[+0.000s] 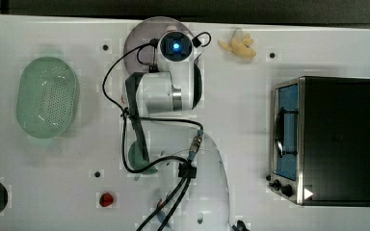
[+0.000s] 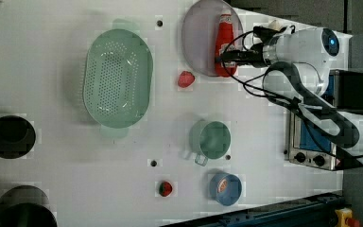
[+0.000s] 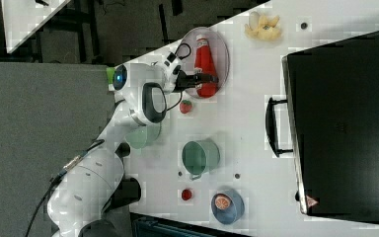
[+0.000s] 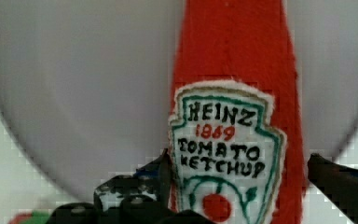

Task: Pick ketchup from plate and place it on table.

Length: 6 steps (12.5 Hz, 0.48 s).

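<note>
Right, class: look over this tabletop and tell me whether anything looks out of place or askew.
The ketchup lies flat on the plate rather than standing, with the open gripper straddling its lower end. Nothing looks spilled or damaged.

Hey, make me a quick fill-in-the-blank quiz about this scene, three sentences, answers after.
1. The ketchup lies on the ____.
2. The gripper straddles the bottle's label end with its jaws ____.
3. The perforated basket is mint-____ in colour.

Missing words: plate; open; green
</note>
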{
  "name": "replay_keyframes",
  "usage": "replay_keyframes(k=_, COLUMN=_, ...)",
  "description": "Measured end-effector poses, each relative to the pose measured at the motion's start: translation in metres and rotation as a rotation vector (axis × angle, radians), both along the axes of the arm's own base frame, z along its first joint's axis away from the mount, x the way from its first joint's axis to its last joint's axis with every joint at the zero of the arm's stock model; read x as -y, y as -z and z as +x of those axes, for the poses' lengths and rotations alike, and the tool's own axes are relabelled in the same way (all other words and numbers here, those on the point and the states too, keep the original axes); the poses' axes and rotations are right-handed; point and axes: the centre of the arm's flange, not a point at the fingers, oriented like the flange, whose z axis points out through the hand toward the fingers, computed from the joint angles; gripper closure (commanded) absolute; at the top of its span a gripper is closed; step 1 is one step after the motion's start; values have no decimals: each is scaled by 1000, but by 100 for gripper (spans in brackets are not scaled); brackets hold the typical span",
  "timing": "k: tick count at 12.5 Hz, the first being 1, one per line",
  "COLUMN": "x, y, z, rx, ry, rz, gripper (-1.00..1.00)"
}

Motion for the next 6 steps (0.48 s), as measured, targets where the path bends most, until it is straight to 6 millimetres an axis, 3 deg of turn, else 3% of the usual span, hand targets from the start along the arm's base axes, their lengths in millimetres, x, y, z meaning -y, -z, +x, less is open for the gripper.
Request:
replay_keyframes(k=3, x=-2, y=2, z=5, rx=12, ry=-1, rz=0, gripper=-93)
replay_keyframes(k=6, x=-5, y=3, z=4, rx=11, ry=-5, rz=2, gripper=-27)
